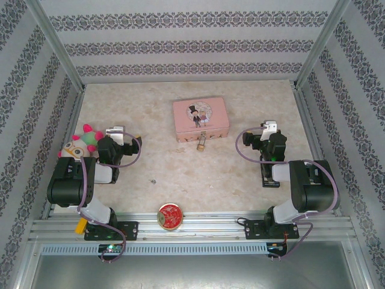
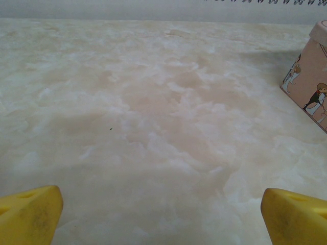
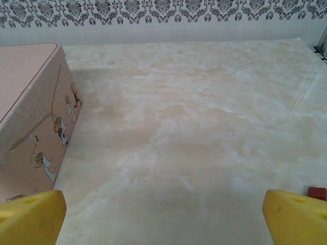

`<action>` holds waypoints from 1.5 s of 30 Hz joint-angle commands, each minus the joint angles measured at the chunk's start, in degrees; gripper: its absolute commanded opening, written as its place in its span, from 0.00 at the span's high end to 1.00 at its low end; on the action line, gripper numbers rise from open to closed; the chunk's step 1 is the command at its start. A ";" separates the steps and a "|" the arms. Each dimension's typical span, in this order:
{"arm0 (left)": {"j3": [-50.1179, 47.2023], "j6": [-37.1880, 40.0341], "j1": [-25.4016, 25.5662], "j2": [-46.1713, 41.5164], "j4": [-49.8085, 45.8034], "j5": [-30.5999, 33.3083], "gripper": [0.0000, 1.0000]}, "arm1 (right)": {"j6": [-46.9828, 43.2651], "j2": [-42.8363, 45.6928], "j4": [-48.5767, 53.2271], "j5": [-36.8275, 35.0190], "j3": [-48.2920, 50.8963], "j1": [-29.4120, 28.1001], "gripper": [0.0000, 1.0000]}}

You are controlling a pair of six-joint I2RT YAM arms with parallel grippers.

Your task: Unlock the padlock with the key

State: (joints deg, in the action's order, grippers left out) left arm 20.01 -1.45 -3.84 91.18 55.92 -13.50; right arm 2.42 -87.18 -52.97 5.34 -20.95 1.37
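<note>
Jaws of both arms spread wide, pinching nothing.

From the top camera: left arm [image 1: 69, 183] folded back on itself over the near left of the counter [image 1: 180, 180], elbow out toward the side wall, wrist level and aimed at the far wall, just beside a plush toy [image 1: 84, 141]. Right arm [image 1: 310, 186] folded the same way on the right, wrist likewise aimed away from its base. Between the two, well apart from both, padlock [image 1: 203, 142] on the counter, up against the near side of the pink tin box [image 1: 200, 114]. Round red-gold tin [image 1: 170, 215] at the near edge.

From the left wrist: yellow fingertips [image 2: 28, 214] in the two bottom corners, far apart, bare counter between, a corner of the pink tin box [image 2: 309, 76] at the right edge.

From the right wrist: yellow fingertips [image 3: 30, 217] just as far apart, low over the counter, the side of the pink tin box [image 3: 30, 112] at the left.
</note>
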 commanded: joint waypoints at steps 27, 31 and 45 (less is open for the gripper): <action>2.69 -20.59 0.41 -37.49 -35.72 5.13 0.01 | 0.08 23.45 32.34 -7.96 -9.95 -9.03 0.02; 3.27 -31.16 0.58 -44.19 -43.64 4.11 0.01 | -1.09 24.26 38.83 -12.72 -12.21 -17.86 0.02; 8.07 -40.10 0.67 -53.17 -64.98 9.41 0.01 | 8.86 13.64 62.82 -19.10 -27.09 -50.98 0.18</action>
State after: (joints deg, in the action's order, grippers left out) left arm 25.08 -39.72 -3.70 38.81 -1.15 -6.90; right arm 6.68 -71.07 2.24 -12.88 -44.53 -45.80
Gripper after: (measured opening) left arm 0.992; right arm 0.848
